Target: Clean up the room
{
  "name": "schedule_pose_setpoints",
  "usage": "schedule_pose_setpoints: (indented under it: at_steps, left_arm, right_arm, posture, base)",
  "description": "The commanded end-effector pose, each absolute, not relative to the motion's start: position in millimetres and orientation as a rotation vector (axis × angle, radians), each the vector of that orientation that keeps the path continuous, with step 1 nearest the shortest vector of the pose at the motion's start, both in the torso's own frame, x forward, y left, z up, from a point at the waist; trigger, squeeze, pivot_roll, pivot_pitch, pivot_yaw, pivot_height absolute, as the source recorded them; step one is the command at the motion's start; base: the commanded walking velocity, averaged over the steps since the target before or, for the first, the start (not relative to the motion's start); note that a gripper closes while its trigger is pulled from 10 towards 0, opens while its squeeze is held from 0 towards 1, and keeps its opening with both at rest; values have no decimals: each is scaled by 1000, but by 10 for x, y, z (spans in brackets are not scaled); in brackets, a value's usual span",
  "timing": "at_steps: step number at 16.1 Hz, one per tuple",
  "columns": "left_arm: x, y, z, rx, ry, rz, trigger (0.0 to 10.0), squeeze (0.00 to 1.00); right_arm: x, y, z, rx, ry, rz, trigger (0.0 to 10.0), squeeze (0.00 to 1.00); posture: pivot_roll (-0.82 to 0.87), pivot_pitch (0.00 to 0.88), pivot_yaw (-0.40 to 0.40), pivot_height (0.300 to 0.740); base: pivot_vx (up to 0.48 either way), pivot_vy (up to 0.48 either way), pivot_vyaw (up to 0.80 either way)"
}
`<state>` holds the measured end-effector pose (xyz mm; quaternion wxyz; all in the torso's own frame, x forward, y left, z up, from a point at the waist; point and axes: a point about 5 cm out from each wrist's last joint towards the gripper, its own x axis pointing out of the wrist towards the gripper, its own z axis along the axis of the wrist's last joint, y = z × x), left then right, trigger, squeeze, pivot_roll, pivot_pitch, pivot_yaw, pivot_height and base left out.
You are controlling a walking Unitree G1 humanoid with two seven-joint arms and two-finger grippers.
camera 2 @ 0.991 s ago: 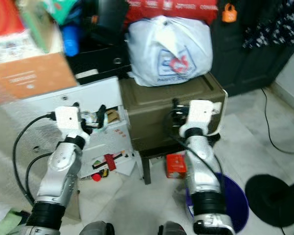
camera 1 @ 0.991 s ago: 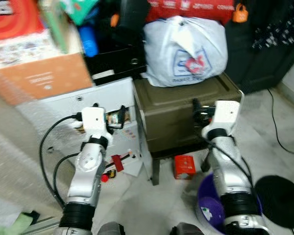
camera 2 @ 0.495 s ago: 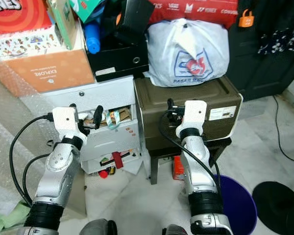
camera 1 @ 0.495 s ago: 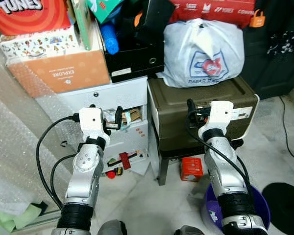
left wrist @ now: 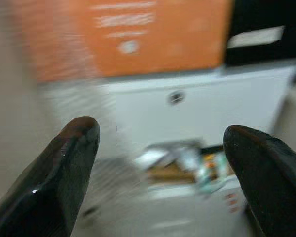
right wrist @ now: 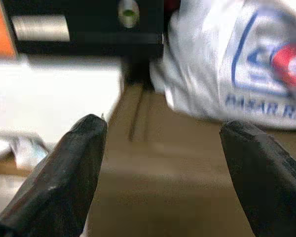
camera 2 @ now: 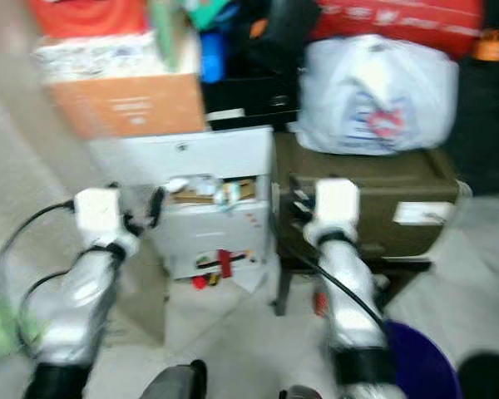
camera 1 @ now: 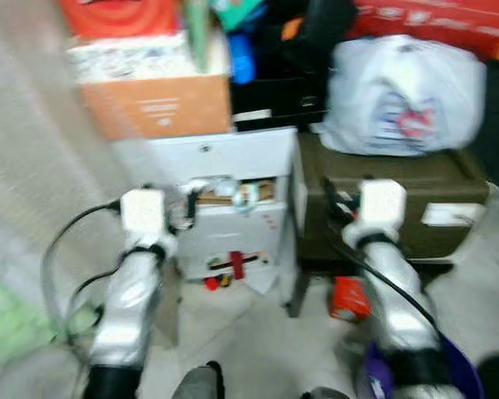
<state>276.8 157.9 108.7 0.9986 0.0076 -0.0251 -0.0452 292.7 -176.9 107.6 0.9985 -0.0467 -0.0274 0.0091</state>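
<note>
step: approach, views blurred | left gripper (left wrist: 160, 163) released, faced drawer (camera 1: 233, 189) | right gripper (right wrist: 163, 168) released, over chest (camera 1: 399, 179) | advice: should steady before reaching

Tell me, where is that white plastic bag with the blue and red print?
In the left eye view the white plastic bag sits on top of the olive-green box, on the robot's right, beside the white drawer cabinet.

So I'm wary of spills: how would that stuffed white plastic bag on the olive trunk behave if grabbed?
The stuffed white plastic bag looks soft, so it would probably sag and deform. It bulges, so it may be fairly heavy. Sitting atop the olive trunk, it could slump off if pushed.
</note>
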Motion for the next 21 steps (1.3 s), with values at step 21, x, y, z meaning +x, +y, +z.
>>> schedule_pose_setpoints:
  at_steps: [21]
  left_arm:
    - [2319, 1725, 1292, 103, -84, -94, 10000, 0]
  right_arm:
    - [2126, -1939, 1098, -191, 79, 20, 10000, 0]
  posture:
    - [-11, 89, 10, 740]
  base:
    - [0, 0, 789]
